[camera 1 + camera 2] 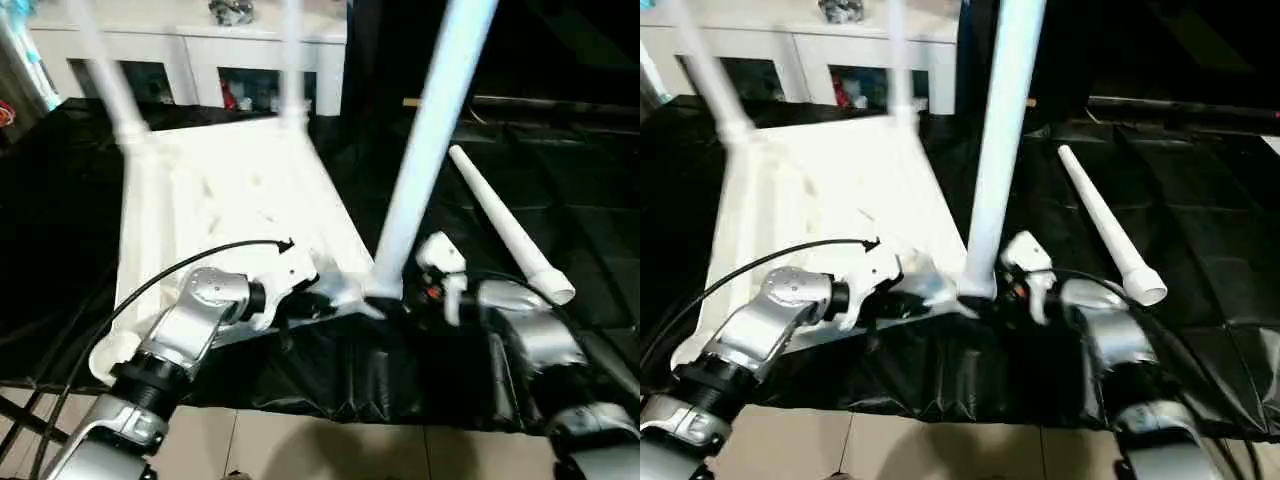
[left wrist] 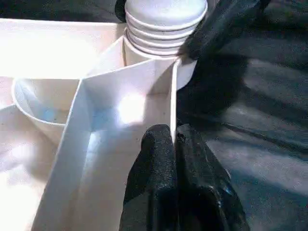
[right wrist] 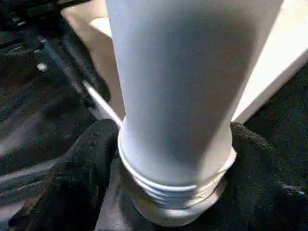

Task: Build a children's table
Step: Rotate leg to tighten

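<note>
While the left hand (image 2: 175, 144) pinches a rib of the upturned tabletop (image 1: 230, 200) and the right hand (image 3: 168, 159) clasps the near leg (image 1: 425, 150) at its corner socket, a skewed push could jam the leg crooked.

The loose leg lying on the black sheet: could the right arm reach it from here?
Probably yes: the loose leg lies open just beyond the right gripper, though its fingers now straddle the upright leg.
</note>
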`<state>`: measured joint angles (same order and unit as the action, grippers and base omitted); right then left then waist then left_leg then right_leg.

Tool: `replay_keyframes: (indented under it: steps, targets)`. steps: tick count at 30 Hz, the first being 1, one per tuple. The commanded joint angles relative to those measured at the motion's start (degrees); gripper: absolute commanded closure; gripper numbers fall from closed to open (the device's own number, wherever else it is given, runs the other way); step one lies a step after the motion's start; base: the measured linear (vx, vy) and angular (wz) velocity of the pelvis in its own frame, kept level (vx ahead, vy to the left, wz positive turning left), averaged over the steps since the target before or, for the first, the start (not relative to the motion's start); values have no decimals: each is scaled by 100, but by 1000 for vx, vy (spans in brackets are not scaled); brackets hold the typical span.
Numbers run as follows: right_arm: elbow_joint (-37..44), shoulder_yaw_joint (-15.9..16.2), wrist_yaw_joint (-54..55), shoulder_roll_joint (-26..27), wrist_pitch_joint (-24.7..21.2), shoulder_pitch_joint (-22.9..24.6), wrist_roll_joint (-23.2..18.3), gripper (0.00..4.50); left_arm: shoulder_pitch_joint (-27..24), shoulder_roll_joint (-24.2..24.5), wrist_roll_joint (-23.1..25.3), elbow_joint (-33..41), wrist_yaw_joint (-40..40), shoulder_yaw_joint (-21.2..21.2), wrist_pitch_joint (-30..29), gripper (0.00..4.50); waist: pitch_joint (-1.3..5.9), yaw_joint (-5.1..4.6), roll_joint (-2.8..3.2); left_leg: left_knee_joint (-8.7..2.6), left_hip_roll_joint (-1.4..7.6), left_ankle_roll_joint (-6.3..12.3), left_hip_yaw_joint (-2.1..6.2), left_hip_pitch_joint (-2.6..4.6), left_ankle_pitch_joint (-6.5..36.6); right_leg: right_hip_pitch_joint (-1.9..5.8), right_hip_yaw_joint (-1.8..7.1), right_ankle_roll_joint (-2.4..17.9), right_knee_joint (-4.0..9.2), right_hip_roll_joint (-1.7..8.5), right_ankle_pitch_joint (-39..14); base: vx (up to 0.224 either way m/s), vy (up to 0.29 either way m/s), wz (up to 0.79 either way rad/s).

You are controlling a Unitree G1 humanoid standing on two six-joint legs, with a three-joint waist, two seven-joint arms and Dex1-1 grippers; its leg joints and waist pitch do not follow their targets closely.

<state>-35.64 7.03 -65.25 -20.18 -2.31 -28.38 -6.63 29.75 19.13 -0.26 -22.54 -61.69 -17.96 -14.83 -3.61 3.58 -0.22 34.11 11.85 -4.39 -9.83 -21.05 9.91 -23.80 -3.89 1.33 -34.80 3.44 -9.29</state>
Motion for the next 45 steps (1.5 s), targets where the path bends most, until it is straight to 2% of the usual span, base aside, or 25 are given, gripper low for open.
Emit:
replay_keyframes:
  steps: [1,4,5,11,17,18,20,24,25,27,28,29,30,31,32,33,35,37,38,39,40,41,43,44,45]
  targets:
    - [428,415,-651,84,-80,142,-150,97,114,-17,-43,161,81,58,135,450,388,-4,-49,-377,111,325,0,61,1473,303,242,912,532,380,-2251,0,0,0]
    - [652,469,-773,29,-181,231,-156,97,122,28,-59,144,-13,62,152,450,401,-3,-16,-378,113,312,8,48,1391,312,248,935,512,385,-2129,0,0,0]
    - [720,482,-774,16,-230,257,-163,113,127,37,-66,135,-37,61,157,450,402,-12,-34,-376,106,305,4,43,1377,316,244,943,512,377,-2090,0,0,0]
    - [592,420,-357,173,-262,230,-46,148,180,-40,-80,158,15,40,142,450,411,-2,-45,-374,110,306,6,35,1290,326,243,1025,482,385,-1895,0,0,0]
    - [560,392,83,420,-316,293,56,171,119,-155,-66,279,211,78,81,450,389,-37,-40,-381,96,240,13,42,1458,314,232,880,535,391,-2342,0,0,0]
    - [555,381,119,437,-335,293,54,171,115,-171,-63,280,234,79,73,450,391,-32,-125,-372,91,250,13,46,1402,309,233,815,523,398,-2447,0,0,0]
    - [541,339,288,532,-345,308,50,172,90,-250,-41,315,350,77,31,450,383,-51,-91,-385,101,228,18,46,1447,293,231,749,554,395,-2588,0,0,0]
    - [328,215,924,787,-318,242,154,173,124,-476,75,277,735,73,-87,450,377,-102,-103,-386,92,172,25,47,1525,282,222,721,561,396,-2658,0,0,0]
    - [170,165,1259,914,-305,180,224,173,170,-595,126,229,932,79,-143,450,378,-123,-128,-384,91,184,28,43,1543,284,220,701,569,396,-2700,0,0,0]
    - [-342,94,2221,1290,-177,-41,473,173,347,-978,254,42,1602,145,-328,450,365,-175,-85,-378,86,125,29,41,1593,256,216,727,579,403,-2790,0,0,0]
    - [-452,87,2413,1367,-170,-96,517,173,385,-1060,270,2,1719,154,-359,450,358,-209,-97,-379,74,103,28,37,1633,254,203,694,599,392,-2892,0,0,0]
    - [-601,61,2625,1495,-156,-182,532,174,455,-1201,303,-83,1941,179,-395,450,383,-216,-103,-373,57,85,48,15,1596,292,185,612,594,404,-2963,0,0,0]
    - [-678,42,2725,1568,-153,-230,527,174,495,-1281,322,-133,2071,193,-411,450,377,-223,-106,-373,57,106,42,21,1613,275,190,597,614,399,-2984,0,0,0]
    - [-713,32,2785,1610,-148,-255,527,174,515,-1325,326,-156,2138,205,-425,450,389,-208,-109,-350,52,150,30,54,1616,256,201,604,622,396,-2934,0,0,0]
    - [-822,-2,3009,1695,-142,-335,562,174,560,-1427,326,-210,2255,226,-434,450,393,-205,-113,-353,53,175,27,45,1579,262,209,628,613,394,-2846,0,0,0]
    - [-928,-50,3222,1770,-118,-406,601,174,577,-1498,340,-235,2328,239,-424,450,387,-201,-76,-362,60,192,27,36,1548,261,210,668,602,389,-2717,0,0,0]
    - [-1097,-184,3583,1879,-37,-538,621,174,616,-1617,386,-314,2389,214,-322,450,416,-213,-90,-355,51,201,18,30,1472,275,211,722,579,378,-2504,0,0,0]
    - [-1112,-341,3542,1927,-104,-561,471,118,601,-1626,422,-303,2353,172,-286,450,419,-207,-76,-360,60,228,17,12,1430,288,222,777,558,382,-2321,0,0,0]
    - [-1171,-441,3512,1960,-92,-587,364,104,591,-1633,456,-294,2354,166,-270,450,426,-186,-43,-358,64,268,11,17,1385,297,229,856,537,380,-2086,0,0,0]
    - [-1194,-469,3482,1956,-82,-588,325,98,589,-1636,466,-299,2362,171,-266,450,433,-186,-51,-362,70,281,8,13,1358,303,231,883,533,378,-1993,0,0,0]
    - [-1167,-458,3430,1896,-61,-541,328,98,593,-1612,474,-334,2355,160,-224,450,431,-183,-15,-367,77,278,9,17,1357,305,225,952,527,368,-1849,0,0,0]
    - [-1132,-449,3432,1844,-38,-499,352,82,597,-1589,479,-366,2346,149,-197,450,432,-182,-31,-363,73,281,5,13,1352,310,226,979,518,367,-1790,0,0,0]
    - [-1097,-437,3519,1739,95,-433,434,70,610,-1556,518,-435,2335,134,-139,450,426,-179,35,-368,63,265,7,21,1452,319,220,1016,538,365,-1804,0,0,0]
    - [-1067,-431,3552,1699,151,-407,467,58,614,-1549,531,-451,2330,137,-119,450,429,-167,14,-361,54,269,5,19,1449,325,220,1003,536,370,-1845,0,0,0]
    - [-1027,-435,3578,1660,177,-379,487,58,619,-1548,533,-470,2331,145,-111,450,423,-160,46,-365,55,266,9,24,1463,320,221,999,539,371,-1888,0,0,0]
